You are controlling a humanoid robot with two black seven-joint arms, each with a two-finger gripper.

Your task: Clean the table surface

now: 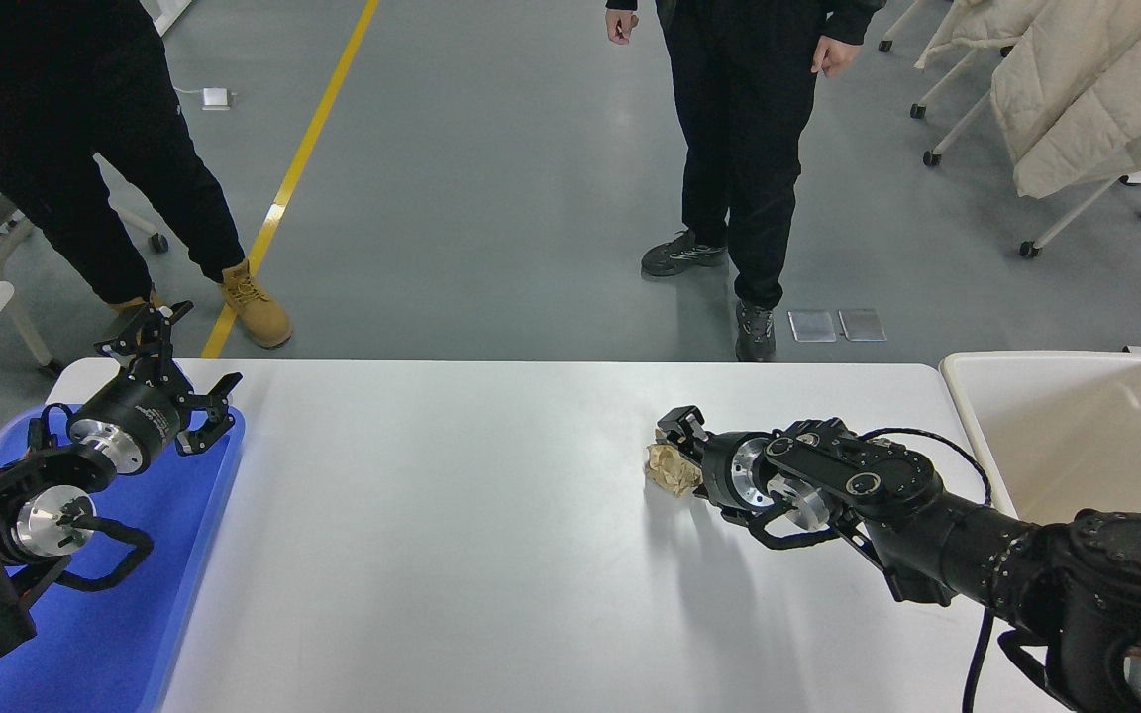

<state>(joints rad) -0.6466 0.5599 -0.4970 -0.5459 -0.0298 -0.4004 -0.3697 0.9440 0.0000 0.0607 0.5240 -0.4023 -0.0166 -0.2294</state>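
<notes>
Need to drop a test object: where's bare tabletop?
Free: the white table surface between the blue plastic tray and the crumpled brown paper ball. Crowded: the right gripper at the ball, beside the cream plastic bin; the left gripper parked over the tray.

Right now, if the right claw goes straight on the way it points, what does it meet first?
The crumpled paper ball on the table. The right claw points left and slightly away, and it is already at the ball; whether it touches or grips the ball cannot be told.
</notes>
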